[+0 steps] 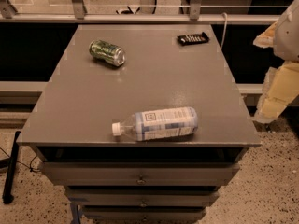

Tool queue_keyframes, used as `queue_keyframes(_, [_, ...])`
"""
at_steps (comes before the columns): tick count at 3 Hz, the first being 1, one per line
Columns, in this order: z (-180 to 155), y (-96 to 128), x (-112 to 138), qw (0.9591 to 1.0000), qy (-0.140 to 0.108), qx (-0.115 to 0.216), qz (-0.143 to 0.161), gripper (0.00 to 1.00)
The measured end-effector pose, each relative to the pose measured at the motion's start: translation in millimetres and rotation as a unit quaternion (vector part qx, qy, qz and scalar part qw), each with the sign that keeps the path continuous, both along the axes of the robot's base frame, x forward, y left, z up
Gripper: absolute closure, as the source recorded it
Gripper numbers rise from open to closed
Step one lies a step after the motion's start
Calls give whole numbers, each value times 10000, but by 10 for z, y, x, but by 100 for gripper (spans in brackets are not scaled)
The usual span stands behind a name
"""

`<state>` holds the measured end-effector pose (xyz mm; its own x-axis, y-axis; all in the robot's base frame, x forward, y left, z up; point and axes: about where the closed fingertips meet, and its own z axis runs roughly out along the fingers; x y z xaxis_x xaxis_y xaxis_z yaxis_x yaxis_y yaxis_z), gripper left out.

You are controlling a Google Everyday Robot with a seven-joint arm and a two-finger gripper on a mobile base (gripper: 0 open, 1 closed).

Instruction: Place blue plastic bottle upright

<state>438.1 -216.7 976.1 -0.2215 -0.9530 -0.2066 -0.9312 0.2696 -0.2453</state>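
White rounded arm shell above pale yellow blocks, perhaps the pincer, far right.

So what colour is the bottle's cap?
White cap, camera view; gripper at the right edge.

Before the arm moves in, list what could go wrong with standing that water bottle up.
1. The water bottle lies on its side near the front edge of the cabinet top; a nudge could roll it off.
2. Its round body may slip while being tilted up.
3. The gripper is at the right edge, so the approach looks long.
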Motion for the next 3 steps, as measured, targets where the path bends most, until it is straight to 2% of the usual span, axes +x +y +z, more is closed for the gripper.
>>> queue_keyframes(2, [-5,78,54,9999,-26,111,19,0])
queue_keyframes(3, [-103,511,135,9988,12,454,174,0])
